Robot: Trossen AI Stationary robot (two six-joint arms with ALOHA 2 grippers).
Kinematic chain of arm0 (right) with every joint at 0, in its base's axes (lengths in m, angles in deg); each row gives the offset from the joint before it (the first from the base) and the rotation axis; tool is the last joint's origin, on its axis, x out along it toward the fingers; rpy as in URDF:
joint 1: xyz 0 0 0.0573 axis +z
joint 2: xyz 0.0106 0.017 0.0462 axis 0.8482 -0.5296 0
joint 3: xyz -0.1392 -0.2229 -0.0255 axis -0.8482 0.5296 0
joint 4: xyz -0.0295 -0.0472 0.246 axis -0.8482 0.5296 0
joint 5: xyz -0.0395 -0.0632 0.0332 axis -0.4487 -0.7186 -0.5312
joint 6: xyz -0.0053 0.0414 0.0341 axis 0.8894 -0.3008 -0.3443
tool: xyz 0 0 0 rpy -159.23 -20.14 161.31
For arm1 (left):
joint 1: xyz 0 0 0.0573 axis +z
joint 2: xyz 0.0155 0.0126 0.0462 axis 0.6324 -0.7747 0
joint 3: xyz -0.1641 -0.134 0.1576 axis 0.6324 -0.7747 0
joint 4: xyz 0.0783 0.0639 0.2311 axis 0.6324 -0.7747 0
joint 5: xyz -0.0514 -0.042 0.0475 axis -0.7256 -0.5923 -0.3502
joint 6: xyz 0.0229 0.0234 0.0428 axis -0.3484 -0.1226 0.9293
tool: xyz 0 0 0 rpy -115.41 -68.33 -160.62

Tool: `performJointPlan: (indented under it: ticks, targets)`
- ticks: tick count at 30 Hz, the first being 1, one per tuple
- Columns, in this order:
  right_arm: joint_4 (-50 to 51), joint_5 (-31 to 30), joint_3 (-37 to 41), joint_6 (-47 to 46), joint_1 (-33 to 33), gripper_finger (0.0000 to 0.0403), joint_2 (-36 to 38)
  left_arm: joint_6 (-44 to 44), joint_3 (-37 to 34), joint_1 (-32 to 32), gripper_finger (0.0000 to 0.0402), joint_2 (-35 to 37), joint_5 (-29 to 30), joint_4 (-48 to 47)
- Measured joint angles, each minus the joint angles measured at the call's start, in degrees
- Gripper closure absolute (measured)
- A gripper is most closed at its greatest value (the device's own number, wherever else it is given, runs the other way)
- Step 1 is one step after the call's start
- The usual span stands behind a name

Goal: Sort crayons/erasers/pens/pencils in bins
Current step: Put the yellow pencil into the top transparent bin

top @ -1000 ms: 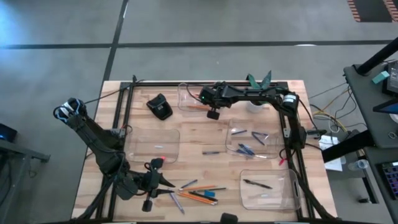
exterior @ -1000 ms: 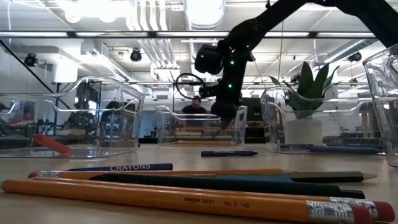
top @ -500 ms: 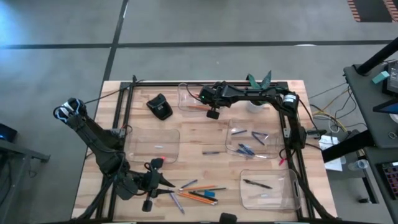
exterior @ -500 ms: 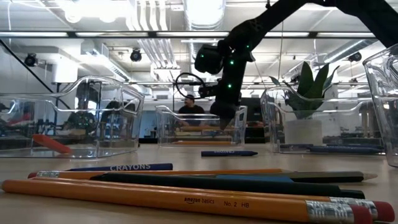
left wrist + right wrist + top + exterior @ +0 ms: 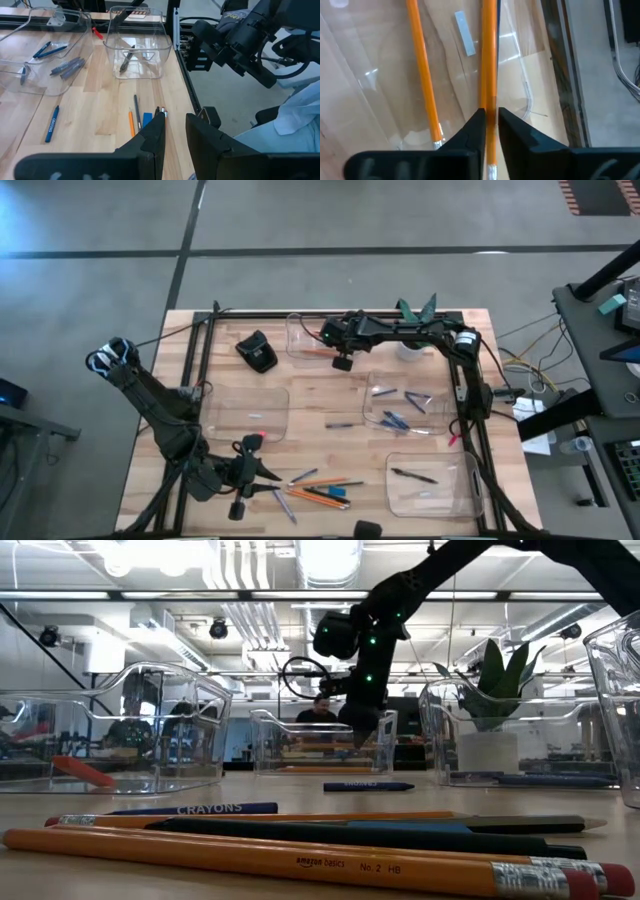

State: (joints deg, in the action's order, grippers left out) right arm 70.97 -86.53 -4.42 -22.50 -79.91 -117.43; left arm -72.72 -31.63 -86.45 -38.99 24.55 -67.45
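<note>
Now, step: we drop pencil point(image 5: 488, 60) into far bin point(image 5: 300, 330).
Right gripper point(image 5: 491, 122): pinching pencil; part fingers fully, lift straight.
Left gripper point(image 5: 174, 131): slightly spread, empty.

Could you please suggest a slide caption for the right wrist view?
Right end effector closed around a pencil over the bin, beside another pencil already inside.
</note>
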Motion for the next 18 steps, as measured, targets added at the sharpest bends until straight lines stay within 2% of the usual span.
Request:
performJointPlan:
  ticks: [9,15,18]
  targets:
    - [0.49,-0.33,0.00,-1.29,-0.15,0.0300,1.42,-0.03,0.00,0.00,0.0340,0.00,0.00,0.00]
    - [2.97,-0.37,0.00,-7.17,0.84,0.0297,10.46,0.01,0.00,0.02,0.0340,0.00,-0.01,0.03]
    - [4.16,5.10,0.00,-13.35,2.04,0.0303,16.29,0.01,0.00,0.02,0.0340,0.00,-0.02,0.04]
